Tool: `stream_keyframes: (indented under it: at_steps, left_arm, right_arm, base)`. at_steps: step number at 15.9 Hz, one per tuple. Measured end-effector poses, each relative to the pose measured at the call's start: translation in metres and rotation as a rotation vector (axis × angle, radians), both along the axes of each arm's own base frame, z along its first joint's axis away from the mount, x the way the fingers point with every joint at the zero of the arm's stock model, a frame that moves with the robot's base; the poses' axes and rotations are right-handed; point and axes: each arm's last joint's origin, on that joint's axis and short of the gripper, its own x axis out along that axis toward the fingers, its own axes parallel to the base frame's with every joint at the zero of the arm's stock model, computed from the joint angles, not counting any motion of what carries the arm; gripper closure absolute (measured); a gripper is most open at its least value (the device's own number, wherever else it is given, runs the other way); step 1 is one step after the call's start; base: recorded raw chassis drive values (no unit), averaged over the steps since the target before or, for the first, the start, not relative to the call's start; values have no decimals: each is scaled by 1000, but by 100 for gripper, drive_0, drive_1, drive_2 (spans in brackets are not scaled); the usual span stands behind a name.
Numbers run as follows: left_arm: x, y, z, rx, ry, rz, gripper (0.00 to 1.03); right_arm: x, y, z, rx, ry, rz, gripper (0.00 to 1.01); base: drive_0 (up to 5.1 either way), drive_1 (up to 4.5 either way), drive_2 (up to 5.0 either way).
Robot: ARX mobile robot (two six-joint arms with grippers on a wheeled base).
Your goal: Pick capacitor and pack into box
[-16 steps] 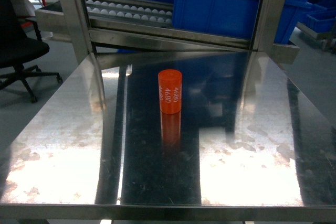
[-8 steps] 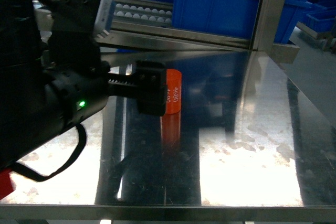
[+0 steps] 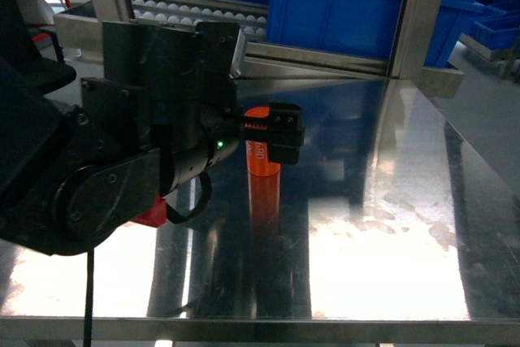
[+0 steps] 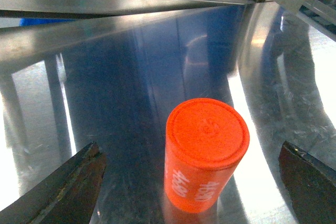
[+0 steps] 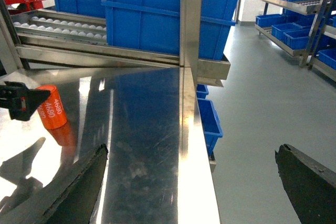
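The orange capacitor (image 4: 206, 161) stands up on the shiny table (image 3: 390, 225) (blue boxes in sight behind it). The left gripper (image 4: 194, 182) is wide open just short of it. A bump could tip it over.

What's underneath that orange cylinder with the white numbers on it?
The orange plastic cylinder stands upright on the shiny steel table, which mirrors it. Its base hides the spot beneath. The left tool is open near it, not touching.

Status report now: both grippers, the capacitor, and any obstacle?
Left gripper open, fingers just short of the orange capacitor, not closed on it. Right gripper open, empty, off to the side. Capacitor upright on steel table. No obstacle visible.
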Motion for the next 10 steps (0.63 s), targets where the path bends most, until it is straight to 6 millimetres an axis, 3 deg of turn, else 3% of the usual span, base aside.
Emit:
stream_keyframes:
  at_steps: [5, 7, 9, 10]
  left_arm:
    - [28, -13, -38, 10, 80, 9, 5]
    - [35, -13, -43, 10, 96, 21, 5]
    - [39, -14, -41, 8, 95, 30, 24]
    - [38, -13, -40, -19, 110, 36, 54]
  right_arm:
    - [0, 0, 0, 0, 0, 0, 3]
    - [0, 0, 0, 0, 0, 0, 3]
    - [0, 0, 0, 0, 0, 0, 3]
    - [0, 0, 0, 0, 0, 0, 3]
  base:
    - [0, 0, 0]
    - [0, 0, 0]
    - [0, 0, 0]
    - [0, 0, 0]
